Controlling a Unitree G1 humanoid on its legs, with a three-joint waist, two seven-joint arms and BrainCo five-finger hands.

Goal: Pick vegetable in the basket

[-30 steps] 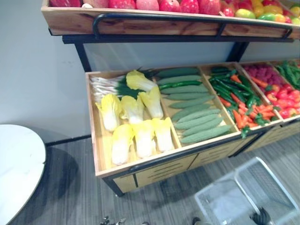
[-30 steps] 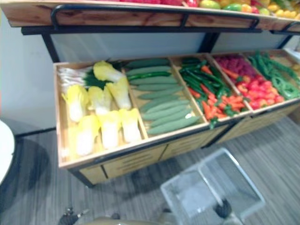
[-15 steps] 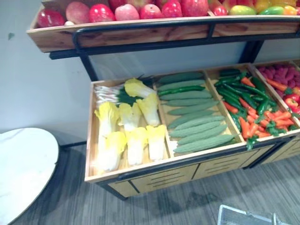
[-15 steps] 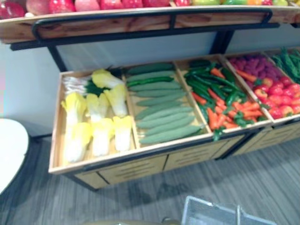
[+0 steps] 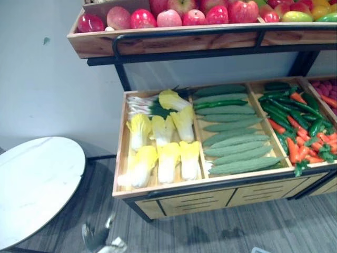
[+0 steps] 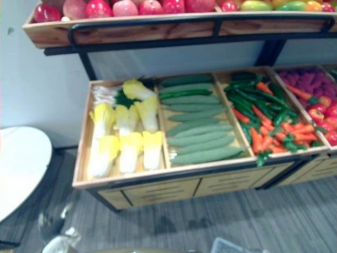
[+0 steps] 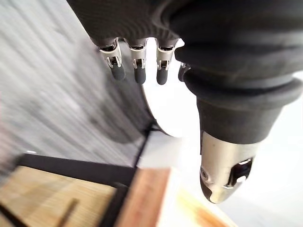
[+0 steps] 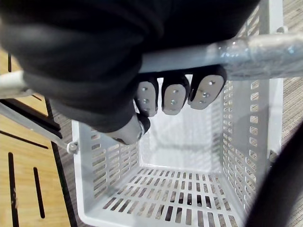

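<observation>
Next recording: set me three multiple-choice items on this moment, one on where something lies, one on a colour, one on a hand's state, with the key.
1. In which compartment of the lower shelf do the cabbages lie?
A the middle one
B the leftmost one
C the rightmost one

2. What colour is the basket?
A red
B green
C pale grey

3. How is the right hand?
A shut on the basket's handle
B open, touching nothing
C shut, holding nothing

Key: 1 B, the yellow-white heads fill the end compartment nearest the round table. 2 C, its slotted walls and floor are pale grey in the right wrist view. 3 A, its fingers curl round the bar, with the basket empty below.
</observation>
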